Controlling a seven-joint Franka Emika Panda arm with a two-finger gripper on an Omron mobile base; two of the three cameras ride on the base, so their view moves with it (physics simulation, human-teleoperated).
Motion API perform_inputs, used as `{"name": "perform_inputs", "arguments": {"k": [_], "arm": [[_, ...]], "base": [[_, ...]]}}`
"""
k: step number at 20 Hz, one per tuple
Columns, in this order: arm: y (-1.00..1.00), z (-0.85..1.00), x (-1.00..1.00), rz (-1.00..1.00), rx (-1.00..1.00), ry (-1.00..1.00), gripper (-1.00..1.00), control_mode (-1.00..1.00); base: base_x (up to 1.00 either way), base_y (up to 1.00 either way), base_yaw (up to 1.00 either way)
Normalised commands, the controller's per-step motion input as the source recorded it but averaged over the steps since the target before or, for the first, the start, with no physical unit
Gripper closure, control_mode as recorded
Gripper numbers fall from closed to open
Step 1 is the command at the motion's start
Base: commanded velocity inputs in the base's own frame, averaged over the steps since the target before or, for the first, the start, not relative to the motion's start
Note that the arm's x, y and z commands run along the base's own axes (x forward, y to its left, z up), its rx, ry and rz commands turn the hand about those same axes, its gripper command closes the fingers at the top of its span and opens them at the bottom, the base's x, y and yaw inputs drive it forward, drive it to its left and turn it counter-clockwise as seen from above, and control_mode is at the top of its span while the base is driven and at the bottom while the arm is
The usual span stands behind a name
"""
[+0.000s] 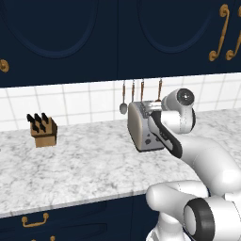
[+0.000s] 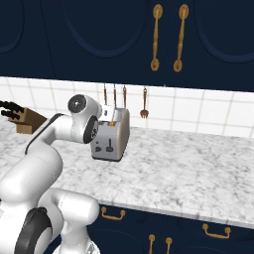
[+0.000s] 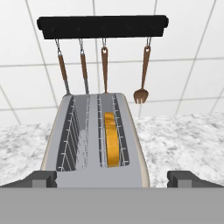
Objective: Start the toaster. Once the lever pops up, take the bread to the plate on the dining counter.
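- On the counter (image 1: 84, 164), left to right: knife block (image 1: 43, 131), then toaster (image 1: 143, 127).
- Bread (image 3: 112, 139) sits in the toaster's right slot.
- Gripper (image 3: 112, 178) above, jaws wide, empty.
- Risk: descending fingers miss the lever or strike the slot rim; toaster could slide.

Base views flank the toaster (image 1: 143, 127); hand view looks down close.
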Motion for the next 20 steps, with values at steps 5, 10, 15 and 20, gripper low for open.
{"name": "perform_inputs", "arguments": {"k": [5, 10, 15, 20], "arm": [[0.00, 0.00, 0.00, 0.00, 0.00, 0.00, -1.00, -1.00], [0.00, 0.00, 0.00, 0.00, 0.00, 0.00, -1.00, -1.00], [0.00, 0.00, 0.00, 0.00, 0.00, 0.00, -1.00, -1.00], [0.00, 0.00, 0.00, 0.00, 0.00, 0.00, -1.00, -1.00]], "base": [[0.00, 0.00, 0.00], [0.00, 0.00, 0.00], [0.00, 0.00, 0.00], [0.00, 0.00, 0.00]]}}
